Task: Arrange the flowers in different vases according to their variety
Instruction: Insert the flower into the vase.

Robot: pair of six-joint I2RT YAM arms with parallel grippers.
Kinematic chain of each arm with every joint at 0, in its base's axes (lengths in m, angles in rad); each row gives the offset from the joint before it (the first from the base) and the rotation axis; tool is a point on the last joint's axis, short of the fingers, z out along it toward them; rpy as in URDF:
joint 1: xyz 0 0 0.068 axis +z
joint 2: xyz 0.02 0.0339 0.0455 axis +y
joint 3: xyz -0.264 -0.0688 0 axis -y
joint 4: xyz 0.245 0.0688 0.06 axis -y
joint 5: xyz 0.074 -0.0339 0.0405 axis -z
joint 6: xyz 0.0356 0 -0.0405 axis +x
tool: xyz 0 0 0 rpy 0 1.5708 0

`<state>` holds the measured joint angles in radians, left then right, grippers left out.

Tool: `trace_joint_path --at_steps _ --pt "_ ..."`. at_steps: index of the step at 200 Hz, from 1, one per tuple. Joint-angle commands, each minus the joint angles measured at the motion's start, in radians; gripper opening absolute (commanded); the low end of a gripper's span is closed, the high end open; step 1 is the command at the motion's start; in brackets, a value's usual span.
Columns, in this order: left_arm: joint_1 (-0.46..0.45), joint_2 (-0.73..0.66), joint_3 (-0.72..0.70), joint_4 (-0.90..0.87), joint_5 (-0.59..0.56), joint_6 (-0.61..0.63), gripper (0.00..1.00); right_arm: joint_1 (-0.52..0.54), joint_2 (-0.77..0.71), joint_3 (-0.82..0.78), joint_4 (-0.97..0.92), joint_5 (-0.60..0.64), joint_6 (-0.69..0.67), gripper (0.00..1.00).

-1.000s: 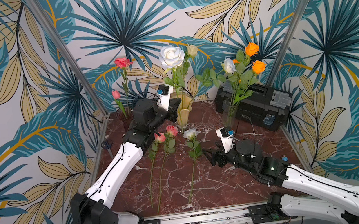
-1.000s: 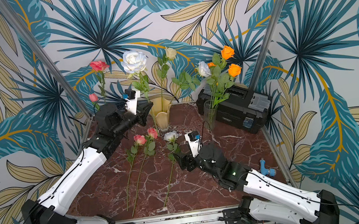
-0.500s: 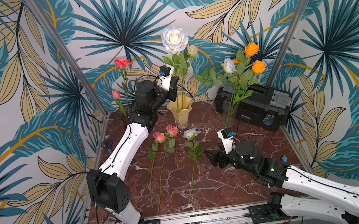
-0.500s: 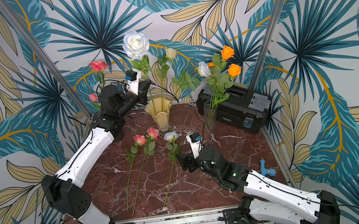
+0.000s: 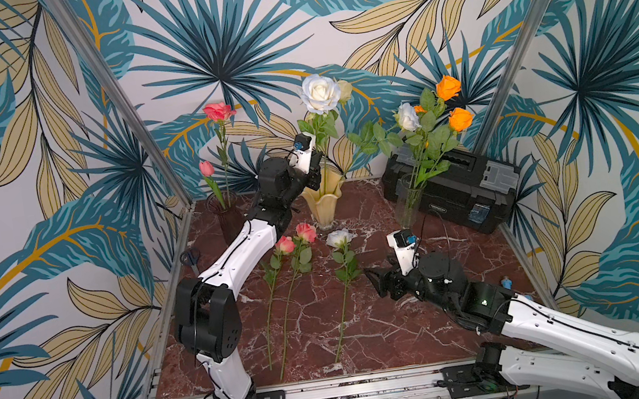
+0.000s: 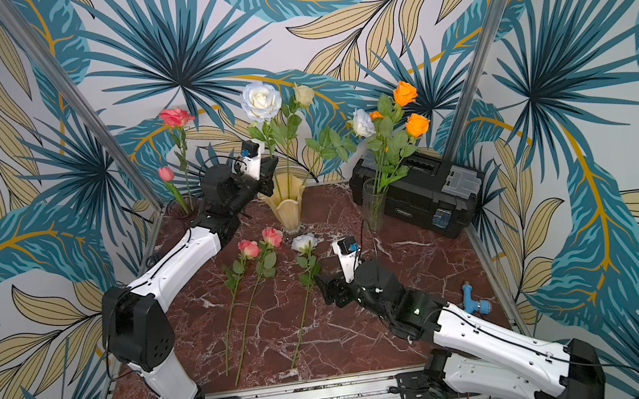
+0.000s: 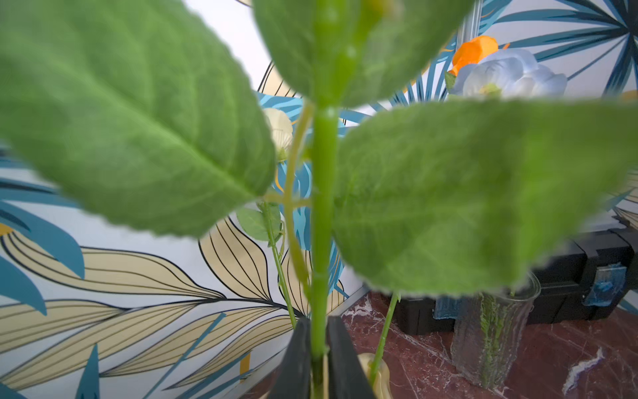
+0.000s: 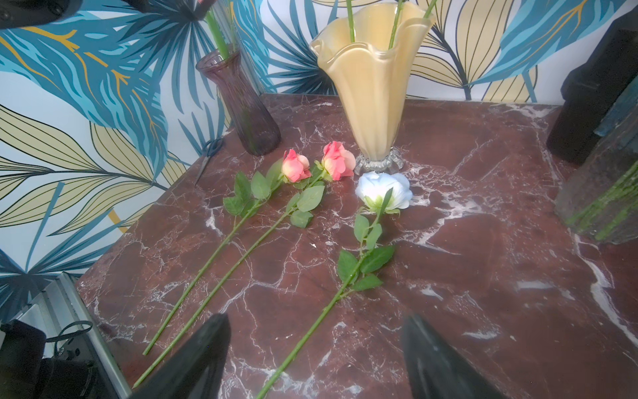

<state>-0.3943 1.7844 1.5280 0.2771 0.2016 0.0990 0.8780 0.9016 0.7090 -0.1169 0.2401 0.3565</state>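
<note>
The left gripper has brought the big white rose with the long green stem down. Half a second ago it held the rose higher, above the cream-yellow vase with the wavy rim. Now the stem stands inside that vase, beside other green stems. The jaws sit close on each side of the stem, just above the rim. It cannot be told if they pinch it or have let go.

The right gripper has not moved. Its jaws are wide apart and hold nothing.

A small white rose and two pink roses lie on the red marble table. They probably go next, the pink ones into the dark purple glass vase.
</note>
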Motion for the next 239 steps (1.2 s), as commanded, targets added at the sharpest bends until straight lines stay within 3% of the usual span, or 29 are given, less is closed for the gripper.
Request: trace_joint_path --at_steps 1,14,90,123,155,206,239 --pt "0.005 -0.035 -0.049 0.053 -0.031 -0.008 0.52 0.003 -0.012 -0.021 -0.021 0.017 0.012 0.82" --pt "0.005 -0.046 -0.066 0.053 -0.050 -0.012 0.72 0.004 -0.007 -0.020 -0.020 0.016 0.016 0.82" --pt "0.004 -0.178 -0.148 -0.002 -0.087 -0.010 0.92 0.003 0.058 0.005 -0.057 0.031 0.049 0.82" --pt "0.003 -0.288 -0.229 -0.053 -0.124 0.006 0.98 0.003 0.119 0.030 -0.079 0.018 0.078 0.82" --pt "0.004 -0.366 -0.312 -0.070 -0.086 0.015 1.00 0.004 0.179 0.051 -0.082 -0.006 0.109 0.82" --pt "0.005 -0.291 -0.240 -0.095 -0.111 0.041 1.00 0.003 0.195 0.073 -0.085 -0.004 0.119 0.82" --pt "0.004 -0.339 -0.228 -0.107 -0.029 0.035 1.00 0.003 0.236 0.095 -0.135 -0.023 0.131 0.82"
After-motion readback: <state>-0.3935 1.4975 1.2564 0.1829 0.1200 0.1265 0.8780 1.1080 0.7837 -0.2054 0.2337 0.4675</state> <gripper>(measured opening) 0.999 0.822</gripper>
